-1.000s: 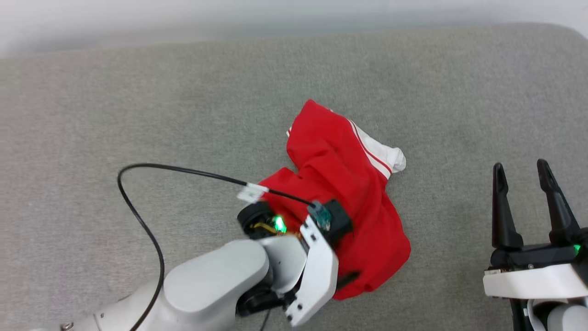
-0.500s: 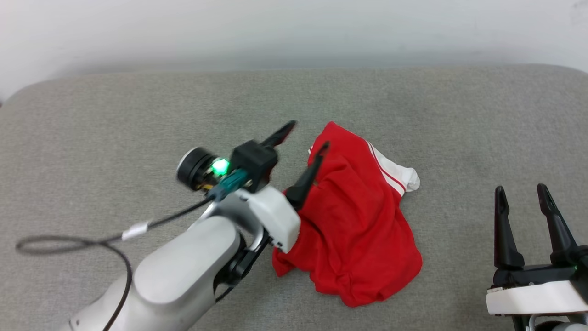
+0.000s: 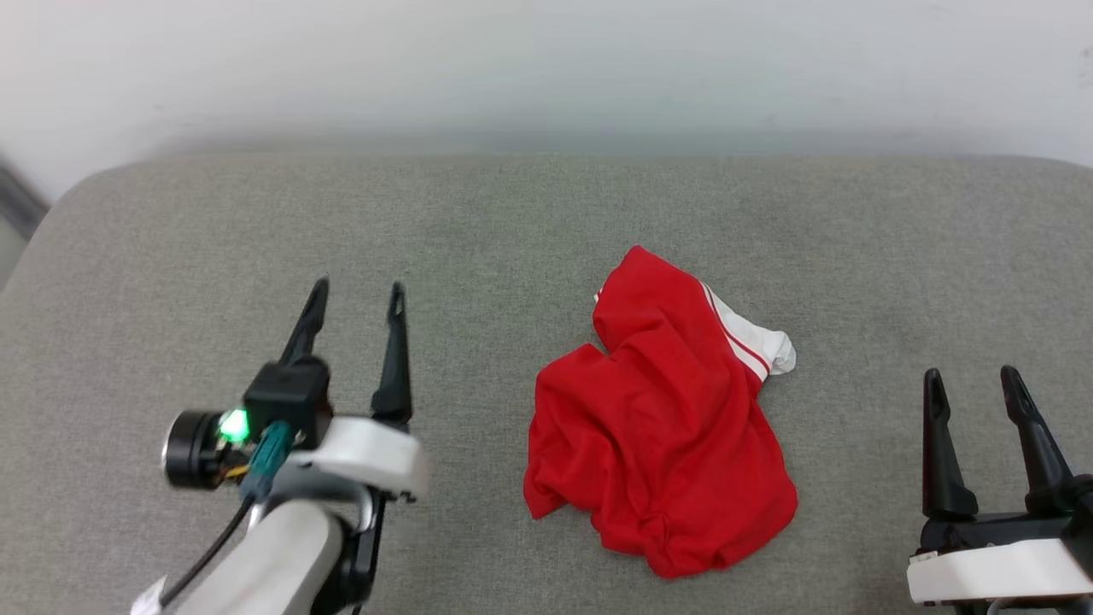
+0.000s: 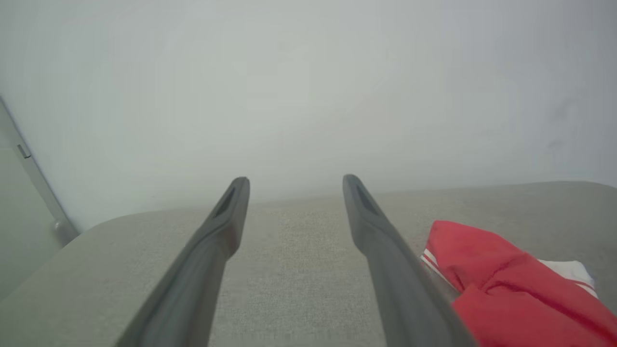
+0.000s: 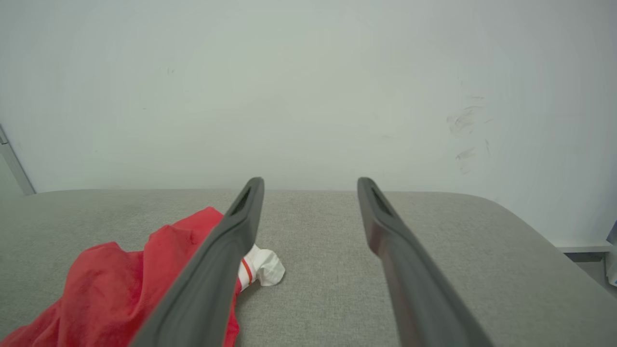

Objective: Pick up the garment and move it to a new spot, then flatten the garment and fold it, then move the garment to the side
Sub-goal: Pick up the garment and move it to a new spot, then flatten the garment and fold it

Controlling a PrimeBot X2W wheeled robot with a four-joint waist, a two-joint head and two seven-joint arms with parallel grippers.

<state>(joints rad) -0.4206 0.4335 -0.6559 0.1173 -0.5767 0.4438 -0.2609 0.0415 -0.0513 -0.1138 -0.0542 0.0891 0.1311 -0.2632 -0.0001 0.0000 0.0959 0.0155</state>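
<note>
The garment (image 3: 662, 436) lies in a crumpled heap a little right of centre in my head view. It is a bright red T-shirt bunched into soft folds, with one white sleeve (image 3: 764, 346) poking out at its upper right edge and thin red-and-white striped trim where sleeve meets body. It rests loose on the cushion and neither claw touches it. In my left wrist view the shirt (image 4: 506, 289) sits at the lower right, just beside my right-hand finger. In my right wrist view it (image 5: 111, 289) fills the lower left, partly behind the left-hand finger. My left gripper (image 3: 359, 292) is at the lower left of the head view, fingers spread apart and empty, well clear of the cloth, with a green light (image 3: 232, 424) glowing on its wrist. A black cable (image 3: 205, 555) carries a white tag too small for me to read. My right gripper (image 3: 971, 376) sits at the lower right, fingers likewise apart and empty. Everything rests on a grey woven cushion (image 3: 512, 213) with rounded corners, backed by a pale plain wall (image 3: 546, 68), which shows faint scuff marks (image 5: 462, 125) at the right of my right wrist view.
</note>
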